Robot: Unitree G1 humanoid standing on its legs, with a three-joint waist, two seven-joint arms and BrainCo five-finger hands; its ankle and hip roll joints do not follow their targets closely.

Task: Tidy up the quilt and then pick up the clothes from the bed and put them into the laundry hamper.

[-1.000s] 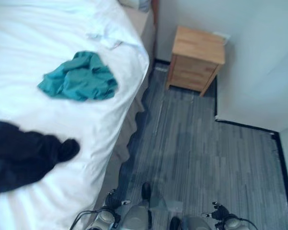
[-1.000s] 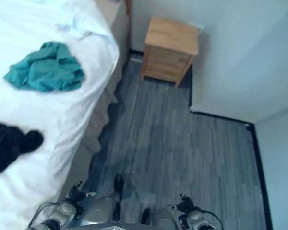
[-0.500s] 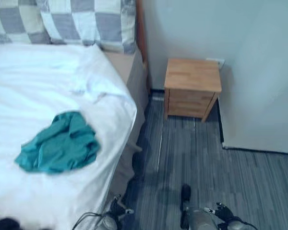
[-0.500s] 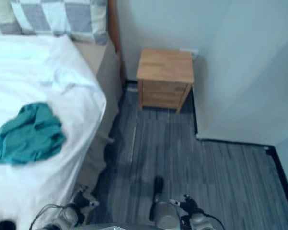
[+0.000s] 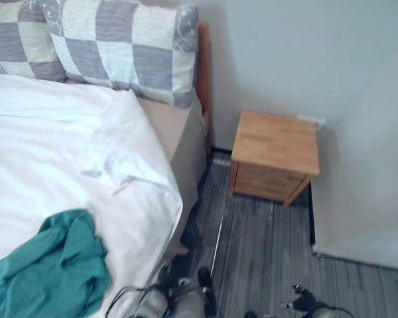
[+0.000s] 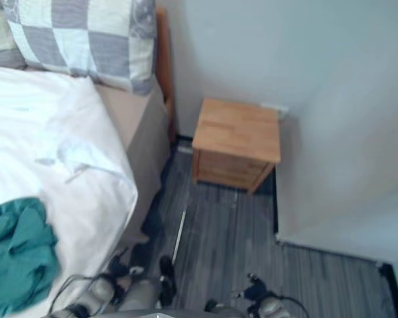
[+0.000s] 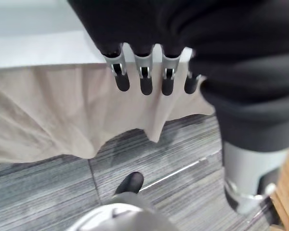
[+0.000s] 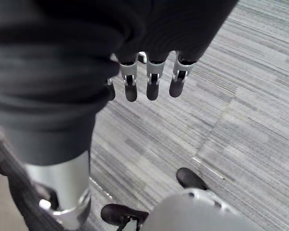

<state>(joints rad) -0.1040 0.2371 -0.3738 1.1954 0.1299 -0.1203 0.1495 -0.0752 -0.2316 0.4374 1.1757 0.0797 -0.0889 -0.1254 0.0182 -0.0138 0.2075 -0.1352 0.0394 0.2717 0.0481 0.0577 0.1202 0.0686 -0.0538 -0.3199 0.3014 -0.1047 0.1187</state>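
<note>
A white quilt covers the bed, with one corner rumpled and folded near the bed's right edge. A crumpled teal garment lies on the quilt at the lower left. My left hand hangs beside the bed's beige skirt, fingers straight and holding nothing. My right hand hangs over the grey floor, fingers straight and empty too.
Two checkered pillows lean at the head of the bed. A wooden nightstand stands against the wall to the right of the bed. Grey plank floor runs between the bed and the nightstand.
The camera has swung toward the head of the bed: pillows have come into view, the teal garment sits lower left, and the black garment has left the picture. Nothing itself has moved.
</note>
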